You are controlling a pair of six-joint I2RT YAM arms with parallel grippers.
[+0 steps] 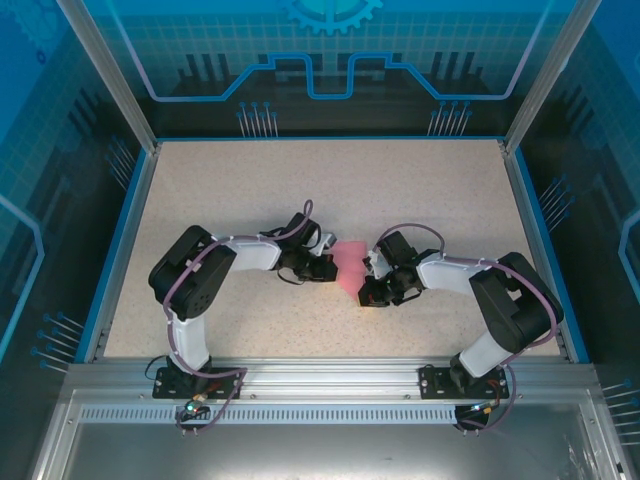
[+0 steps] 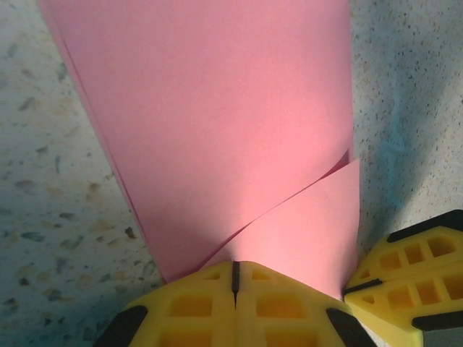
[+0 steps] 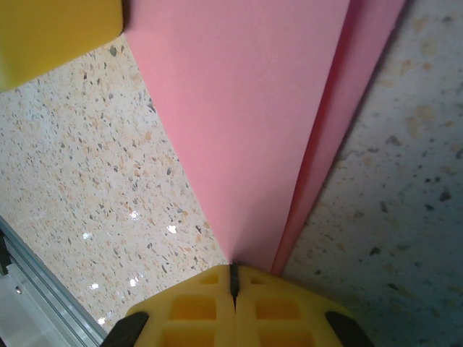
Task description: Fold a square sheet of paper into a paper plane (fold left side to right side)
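Pointing nearward, pink paper wedge (image 1: 349, 265), long axis far-to-near.

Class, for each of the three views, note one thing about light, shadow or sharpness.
Top external: even light, soft shadows under the arms, frame posts splaying outward from lens distortion. Left wrist: the pink paper looks soft and textureless, a bluish shadow on the tabletop to its right. Right wrist: small white glints on the tabletop lower left; the yellow finger at top left is blurred.
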